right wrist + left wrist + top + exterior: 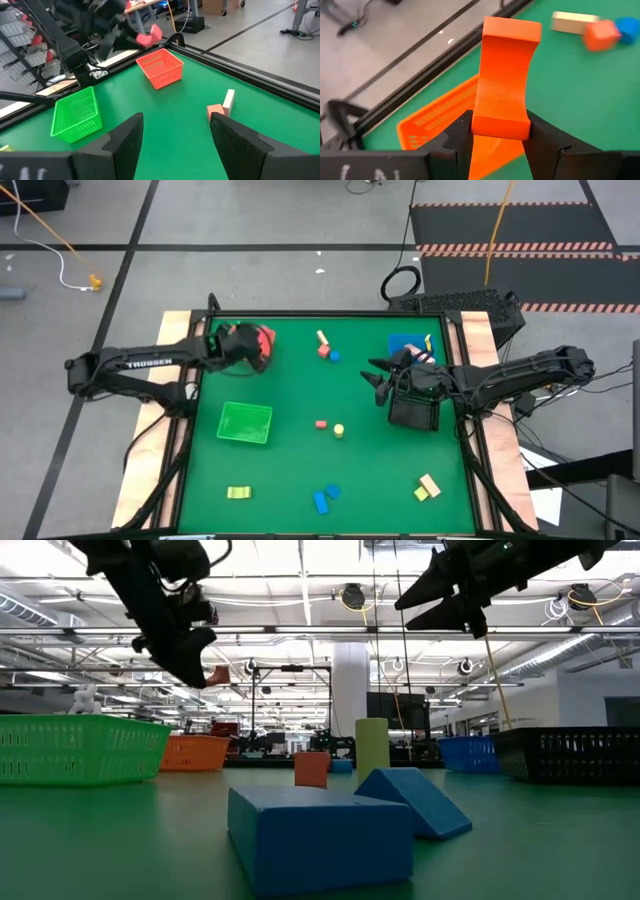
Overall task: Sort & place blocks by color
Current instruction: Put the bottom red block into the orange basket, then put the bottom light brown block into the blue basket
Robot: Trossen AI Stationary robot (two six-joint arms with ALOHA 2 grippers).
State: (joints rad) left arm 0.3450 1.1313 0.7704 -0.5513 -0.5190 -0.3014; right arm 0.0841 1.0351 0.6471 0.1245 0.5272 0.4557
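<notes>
My left gripper (250, 350) is shut on a red block (504, 75) with hollowed sides. It hangs at the far left, above the red tray (437, 122); the right wrist view shows the block (150, 35) over that tray (160, 67). My right gripper (378, 375) hovers open and empty at the right, high above the table. Loose blocks lie on the green mat: a tan bar (322, 338), a red one (324, 351) and a blue one (334, 356) at the far middle. A small red (321, 423) and a yellow round one (339, 430) lie at the centre. My left gripper pinches the red block's near end (500, 127) between its two fingers, one on each side face. The fingers slant down from the table's left. The rest of the block sticks out past the fingertips, lifted clear above the red tray.
A green tray (245, 423) stands left of centre, a blue tray (405, 345) at the far right and a black mesh basket (415, 412) under my right arm. More blocks lie near the front edge: yellow (238, 493), blue (322, 498), tan and yellow (428, 486).
</notes>
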